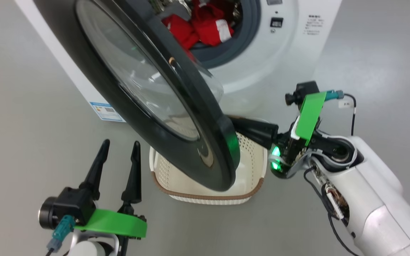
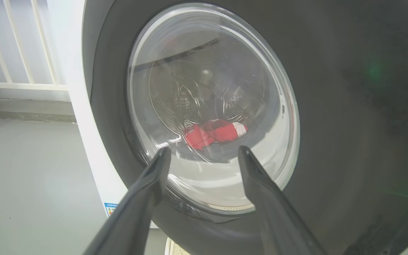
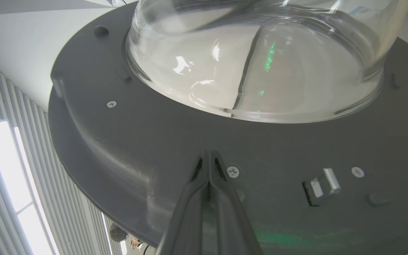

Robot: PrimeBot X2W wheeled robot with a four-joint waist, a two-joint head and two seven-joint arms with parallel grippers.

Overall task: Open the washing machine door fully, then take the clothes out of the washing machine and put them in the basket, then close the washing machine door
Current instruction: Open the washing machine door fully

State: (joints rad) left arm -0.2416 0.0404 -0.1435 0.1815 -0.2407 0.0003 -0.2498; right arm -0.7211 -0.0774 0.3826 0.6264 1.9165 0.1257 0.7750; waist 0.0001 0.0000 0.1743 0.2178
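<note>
Washing machine door (image 1: 155, 96) hangs half-open over the basket (image 1: 208, 195), right hand (image 1: 247, 129) at its 3 o'clock pressing closed, empty fingers (image 3: 190, 205) against the inner face, seemingly to swing it wider; left hand (image 1: 120, 144) open, idle.

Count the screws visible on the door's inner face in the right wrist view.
3. One screw sits left of the glass bowl; one beside the shut right gripper; one right of the metal latch. More may be hidden.

Grey floor (image 1: 20, 106), white railing (image 2: 20, 86), slatted ceiling light (image 3: 5, 166)
</note>
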